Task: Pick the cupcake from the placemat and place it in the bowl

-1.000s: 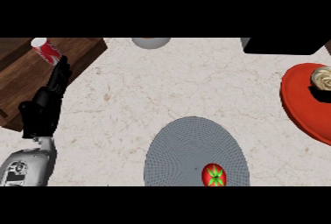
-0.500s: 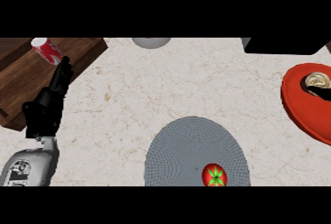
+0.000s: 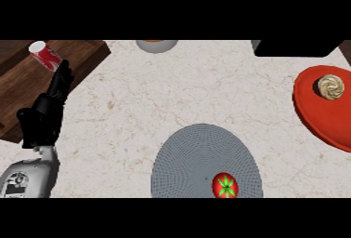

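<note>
A kitchen counter [image 3: 151,107] of pale marble, seen from my head looking down: my left hand [image 3: 45,113] rests at the view's left edge, fingers [image 3: 61,79] straight and holding nothing. My right hand is out of view, so I cannot tell how its fingers stand.

The cupcake [image 3: 332,86], swirled and tan on top, sits on the red placemat [image 3: 322,116] at the far right of the counter. The bowl I am meant to fill does not plainly show. The grey rim [image 3: 156,45] at the top edge may be one, though too little of it is in view to say. A grey ribbed round mat [image 3: 198,158] lies low in the middle, carrying a small red object with a green cross [image 3: 225,185].

As I judge it, the risks begin with the destination: if I take the grey mat for the bowl, the cupcake ends up in the wrong place. The cupcake also lies well apart from my visible hand, on the opposite side, so a reach from the left would sweep across the whole counter. A red-and-white can [image 3: 45,54] stands just beside my fingertips on the dark wood [image 3: 21,79]. Any careless lift of that hand could knock it over.
</note>
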Robot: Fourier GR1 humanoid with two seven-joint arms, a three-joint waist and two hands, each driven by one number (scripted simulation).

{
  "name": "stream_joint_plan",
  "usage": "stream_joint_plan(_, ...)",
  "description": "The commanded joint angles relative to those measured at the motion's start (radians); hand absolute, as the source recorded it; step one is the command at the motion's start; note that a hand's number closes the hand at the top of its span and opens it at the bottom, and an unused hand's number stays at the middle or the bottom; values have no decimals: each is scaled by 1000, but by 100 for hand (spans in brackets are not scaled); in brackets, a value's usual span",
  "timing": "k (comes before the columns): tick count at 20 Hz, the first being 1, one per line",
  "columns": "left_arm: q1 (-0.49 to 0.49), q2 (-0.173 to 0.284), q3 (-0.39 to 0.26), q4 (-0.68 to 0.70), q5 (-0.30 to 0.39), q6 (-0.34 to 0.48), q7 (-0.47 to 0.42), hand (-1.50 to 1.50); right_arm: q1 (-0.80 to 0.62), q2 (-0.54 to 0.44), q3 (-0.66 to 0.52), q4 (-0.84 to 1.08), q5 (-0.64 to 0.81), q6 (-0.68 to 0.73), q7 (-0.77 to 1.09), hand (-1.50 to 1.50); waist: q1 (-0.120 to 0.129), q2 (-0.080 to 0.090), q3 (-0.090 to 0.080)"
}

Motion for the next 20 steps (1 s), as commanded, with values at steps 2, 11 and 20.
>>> stream_joint_plan(2, 65, -4, 15, -4, 7, -1, -36, 0, 107, -85, -58, 3, -94, 191, -50, -150, -15, -5, -1)
stream_joint_plan(11, 46, 4, 4, -72, -22, 1, 46, 0, 330, -90, -52, -72, -177, 450, -185, -150, -24, -11, -3)
stream_joint_plan(20, 46, 2, 37, -9, 8, -24, -30, 0, 480, -14, -23, -218, -258, 450, -217, -150, -18, -7, -2)
